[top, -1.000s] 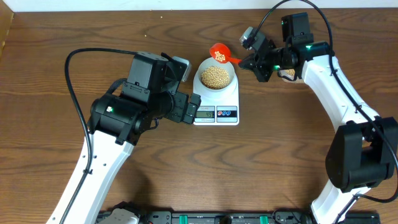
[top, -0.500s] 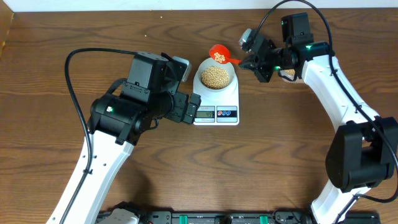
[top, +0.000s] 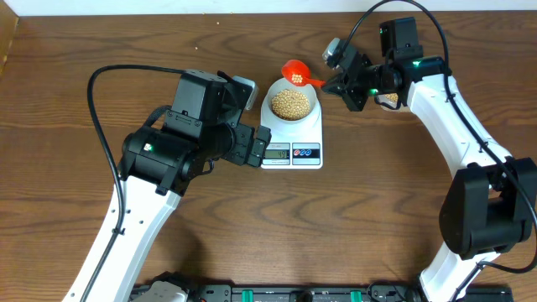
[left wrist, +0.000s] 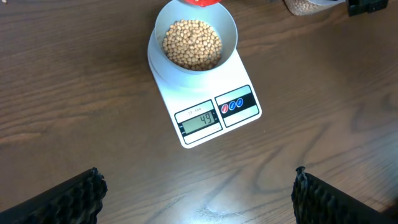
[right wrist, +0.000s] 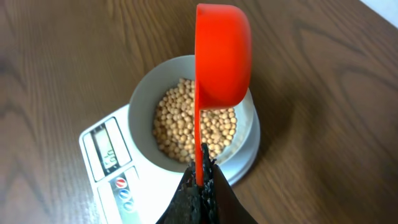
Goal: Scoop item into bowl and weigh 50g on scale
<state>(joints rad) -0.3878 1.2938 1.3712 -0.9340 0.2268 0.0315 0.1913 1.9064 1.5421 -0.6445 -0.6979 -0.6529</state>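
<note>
The right arm (top: 445, 117) is reaching in from the right side of the worktop (top: 377, 210), its wrist turned toward the scale. The right fingers (right wrist: 202, 193) are pinched closed on the thin handle of a red scoop (right wrist: 222, 56). They are holding its cup just above the far rim of the bowl, and the overhead view shows a few beans lying in the cup.

The left arm (top: 159, 159) is bending in from the left, with its wrist hanging over the worktop just left of the scale. The left fingers (left wrist: 74, 196) are spread wide apart and gripping nothing, and the scale is showing between them in the wrist view.

The beans (left wrist: 191, 43) are lying in a tan-yellow heap that is covering the floor of the pale bowl (left wrist: 230, 31). The bowl is sitting on the rear part of the white scale (left wrist: 205, 93), near the middle of the worktop. The grey display (left wrist: 199, 119) on the scale's front edge is reading 49, and three round buttons are sitting beside it. More beans are showing in a clear tub (left wrist: 305, 6) to the right of the scale, partly hidden by the right arm.
</note>
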